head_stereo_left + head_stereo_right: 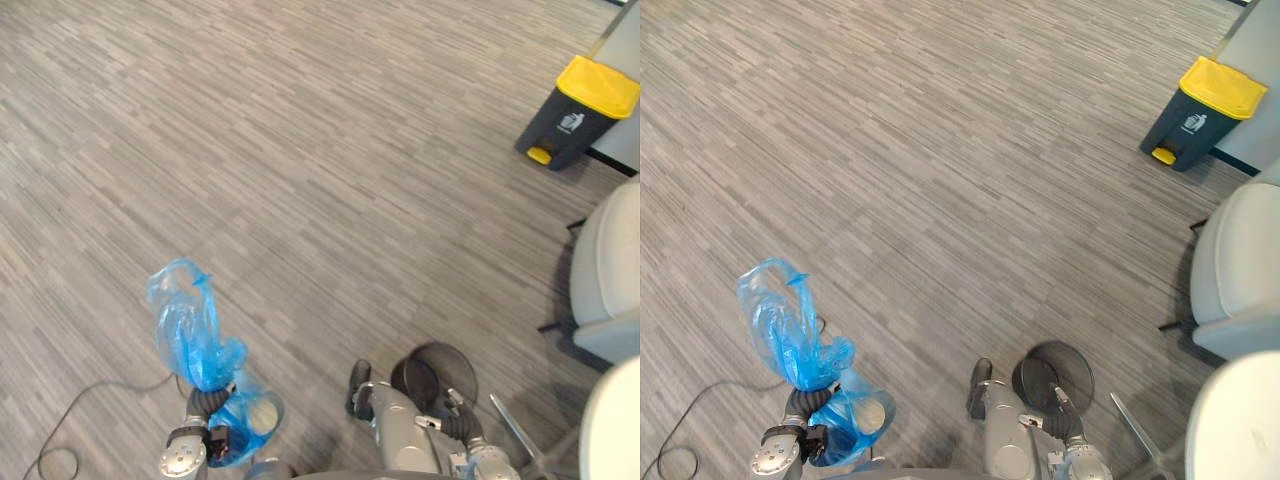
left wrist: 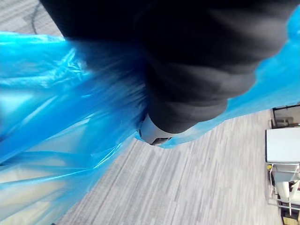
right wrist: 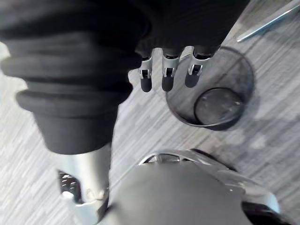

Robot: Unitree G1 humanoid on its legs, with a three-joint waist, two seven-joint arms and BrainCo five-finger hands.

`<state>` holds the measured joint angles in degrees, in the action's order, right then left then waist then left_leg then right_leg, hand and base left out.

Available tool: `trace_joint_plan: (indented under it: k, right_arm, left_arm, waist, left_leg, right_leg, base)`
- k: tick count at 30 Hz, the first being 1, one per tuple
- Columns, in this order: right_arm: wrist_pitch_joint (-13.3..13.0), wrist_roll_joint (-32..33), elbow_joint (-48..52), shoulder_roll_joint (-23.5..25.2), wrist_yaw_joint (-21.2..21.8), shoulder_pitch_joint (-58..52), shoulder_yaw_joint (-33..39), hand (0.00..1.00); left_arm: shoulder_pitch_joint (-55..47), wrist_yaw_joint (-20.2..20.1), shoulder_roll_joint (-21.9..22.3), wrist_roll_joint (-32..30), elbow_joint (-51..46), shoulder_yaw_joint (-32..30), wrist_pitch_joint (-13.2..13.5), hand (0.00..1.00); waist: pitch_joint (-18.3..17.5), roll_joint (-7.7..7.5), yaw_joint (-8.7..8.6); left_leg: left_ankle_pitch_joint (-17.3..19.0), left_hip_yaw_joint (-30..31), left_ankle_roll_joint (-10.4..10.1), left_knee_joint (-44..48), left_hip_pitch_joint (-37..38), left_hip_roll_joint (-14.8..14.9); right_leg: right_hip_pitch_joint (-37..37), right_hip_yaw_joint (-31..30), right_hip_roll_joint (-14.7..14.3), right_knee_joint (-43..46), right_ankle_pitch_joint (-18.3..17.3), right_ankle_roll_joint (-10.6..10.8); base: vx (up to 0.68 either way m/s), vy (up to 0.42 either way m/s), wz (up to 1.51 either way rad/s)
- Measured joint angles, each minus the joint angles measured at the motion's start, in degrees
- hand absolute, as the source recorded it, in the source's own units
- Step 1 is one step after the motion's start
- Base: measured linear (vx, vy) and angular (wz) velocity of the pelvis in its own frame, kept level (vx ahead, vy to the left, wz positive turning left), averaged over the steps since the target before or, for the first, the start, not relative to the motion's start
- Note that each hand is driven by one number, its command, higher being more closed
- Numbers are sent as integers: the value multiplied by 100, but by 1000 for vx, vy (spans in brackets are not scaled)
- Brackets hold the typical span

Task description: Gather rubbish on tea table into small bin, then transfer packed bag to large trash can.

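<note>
We log left robot hand [image 1: 205, 403] at 7 o'clock, wrapped in blue bag [image 1: 190, 330]; its fingers grip the bag. Right robot hand [image 3: 165, 70] hangs relaxed, fingers straight, near small bin [image 3: 236, 70].

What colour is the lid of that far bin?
Yellow lid on a dark grey trash can; clearest in the left eye view.

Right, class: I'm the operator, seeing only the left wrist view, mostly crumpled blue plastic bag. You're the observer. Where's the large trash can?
Observer: The dark grey trash can with a yellow lid stands on the floor far ahead, to the robot's right.
Operator: And the small bin?
Observer: The round black mesh bin stands by the right hand, its bare bottom showing.
Operator: Is that hand busy?
Observer: No, its fingers are relaxed, holding nothing.
</note>
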<state>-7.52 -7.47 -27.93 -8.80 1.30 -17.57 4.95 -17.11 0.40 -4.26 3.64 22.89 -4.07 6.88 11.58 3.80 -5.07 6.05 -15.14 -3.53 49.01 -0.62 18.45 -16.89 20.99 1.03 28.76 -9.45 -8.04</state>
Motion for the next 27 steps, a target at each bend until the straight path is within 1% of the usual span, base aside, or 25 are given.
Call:
trace_joint_plan:
  k: [1,2,4,5,6,7,8,9,10,11,12,13,14,15,16,17,18,19,20,21,23,24,25,26,27]
  right_arm:
    - [6,13,275,2,-60,-97,25,0]
    - [5,15,364,19,-101,-86,41,0]
    - [-43,21,495,58,-139,-51,137,0]
    - [-38,22,511,5,-150,-8,179,0]
    - [-37,27,502,2,-160,14,205,0]
    - [-41,33,492,-12,-166,56,229,0]
    - [-66,33,402,-41,-173,89,290,0]
    - [-68,34,364,-72,-177,70,359,0]
    - [-34,36,273,-48,-241,65,380,0]
    - [-8,45,237,55,-251,47,378,0]
    - [-8,50,263,191,-239,-82,365,0]
    - [0,50,266,270,-240,-64,371,0]
    - [3,50,266,298,-244,-52,378,0]
    - [11,51,263,365,-245,-73,403,0]
    - [30,53,263,401,-245,-77,395,0]
    - [38,52,259,402,-244,-73,386,0]
    - [39,52,247,398,-246,-17,364,0]
    - [37,51,231,401,-246,80,354,0]
    - [37,51,224,396,-248,125,361,0]
    - [37,50,140,371,-250,263,377,0]
    - [68,37,-244,251,-251,502,414,0]
    - [105,16,-282,232,-252,517,415,0]
    - [149,16,-298,144,-263,518,423,0]
    - [158,15,-304,120,-262,548,425,0]
    - [158,17,-285,119,-259,569,425,0]
  left_arm:
    - [-42,-6,94,1,-43,14,3,100]
    - [-36,-5,103,2,-95,14,4,100]
    - [-28,-20,113,1,-275,5,12,100]
    - [-44,-32,129,0,-396,-11,14,100]
    - [-44,-32,125,-4,-449,-9,14,100]
    - [-76,-32,118,-47,-543,-10,17,100]
    - [-126,-30,127,-57,-582,-11,41,100]
    - [-174,-28,141,-75,-601,3,41,100]
    - [-276,-24,159,-103,-646,11,40,100]
    - [-251,-9,84,-106,-653,-31,6,100]
    - [-199,-11,-65,-128,-734,-33,4,100]
    - [-188,-9,-158,-177,-967,-42,7,100]
    - [-186,-9,-171,-194,-1045,-33,5,100]
    - [-161,-7,-237,-211,-1145,25,0,100]
    - [-118,21,-294,-209,-1166,109,-2,100]
    - [-118,58,-299,-207,-1167,115,-1,100]
    - [-91,107,-327,-203,-1164,119,4,100]
    - [-39,104,-400,-202,-1149,120,10,100]
    - [10,101,-428,-202,-1126,120,11,100]
    - [109,101,-460,-201,-1062,99,17,100]
    - [417,103,-485,-203,-568,51,23,100]
    - [465,110,-494,-203,-461,50,18,100]
    - [473,125,-470,-205,-291,-10,11,100]
    - [478,125,-447,-206,-252,-9,6,100]
    - [497,125,-415,-207,-250,-5,1,100]
  waist:
    - [30,-50,126]
    - [68,-113,165]
    - [88,-311,340]
    - [100,-320,525]
    - [105,-327,620]
    - [127,-390,770]
    - [85,-298,765]
    - [29,-199,741]
    - [-90,-159,766]
    - [-175,-342,741]
    - [-323,-603,745]
    - [-246,-754,747]
    - [-207,-779,716]
    - [-175,-738,573]
    - [-139,-719,490]
    - [-104,-656,468]
    - [-110,-619,442]
    - [-111,-613,410]
    - [-112,-614,387]
    - [-109,-603,289]
    - [-11,-445,193]
    - [-19,-454,193]
    - [-27,-313,123]
    - [-29,-216,127]
    - [-19,-223,118]
  left_leg:
    - [305,233,-15,1104,-474,68]
    - [457,271,33,1349,-698,-5]
    - [825,272,280,1264,-1400,-300]
    - [1000,403,358,657,-1942,-593]
    - [1001,528,360,295,-2109,-744]
    - [920,884,233,-706,-2316,-1070]
    - [602,1302,-53,-1933,-2299,-1237]
    - [309,1517,-40,-2557,-2273,-1222]
    - [-287,1500,-15,-2335,-2260,-1164]
    - [-4,1259,2,-2174,-2233,-1199]
    - [281,907,86,-2123,-2112,-1283]
    - [503,633,180,-2018,-1845,-1271]
    - [632,543,212,-2007,-1686,-1259]
    - [867,475,258,-2036,-1363,-1237]
    - [1064,333,287,-2196,-880,-1185]
    - [1156,254,275,-2308,-594,-1142]
    - [1281,63,232,-2598,-119,-1069]
    - [1336,-49,178,-2901,213,-1044]
    - [1348,-83,147,-3043,334,-1043]
    - [1331,-125,78,-3316,519,-1042]
    - [1292,-165,-87,-3736,1016,-936]
    - [1284,-156,-184,-3803,1169,-939]
    - [1348,-43,-411,-3670,1425,-756]
    - [1272,-48,-552,-3443,1399,-633]
    - [1009,14,-689,-2839,1236,-577]
  right_leg:
    - [707,-271,-241,-475,-98,-43]
    - [942,-417,-298,-648,-122,-63]
    - [1504,-886,-320,-1135,-185,-10]
    - [1846,-1302,-356,-1420,-201,-1]
    - [1959,-1493,-347,-1495,-238,47]
    - [2134,-1854,-267,-1518,-427,239]
    - [2287,-2150,-264,-1476,-697,447]
    - [2363,-2272,-325,-1449,-867,543]
    - [2478,-2602,-285,-1195,-1287,759]
    - [2427,-2715,-124,-1020,-1353,784]
    - [2183,-2742,138,-507,-1361,911]
    - [1801,-2697,306,499,-1192,1582]
    - [1569,-2641,371,1082,-981,2066]
    - [1068,-2429,486,2202,-645,2355]
    - [739,-2069,630,2899,-677,2109]
    - [606,-1820,697,3018,-740,1936]
    - [289,-1352,780,2960,-849,1586]
    - [-108,-927,836,2632,-910,1400]
    - [-317,-743,850,2370,-915,1366]
    - [-698,-432,848,1603,-837,1255]
    - [-1001,-40,558,-104,-170,924]
    - [-1025,-47,467,-455,259,747]
    - [-985,-89,266,-257,948,135]
    - [-986,-37,255,12,748,71]
    - [-943,-36,314,298,361,54]
  base:
    - [672,-156,-70]
    - [636,-100,-84]
    - [596,-32,-107]
    - [572,45,-137]
    - [690,120,-171]
    - [571,191,-156]
    - [574,225,-147]
    - [603,315,-143]
    - [630,323,-115]
    - [639,301,-133]
    - [745,264,-123]
    - [490,160,-121]
    - [684,241,-94]
    - [538,168,-49]
    - [538,168,-40]
    - [546,88,-56]
    - [536,52,-62]
    - [646,51,-53]
    - [533,1,-19]
    - [578,-35,2]
    - [701,-78,8]
    - [736,-124,12]
    - [633,-120,3]
    - [795,-148,3]
    - [773,-167,-12]
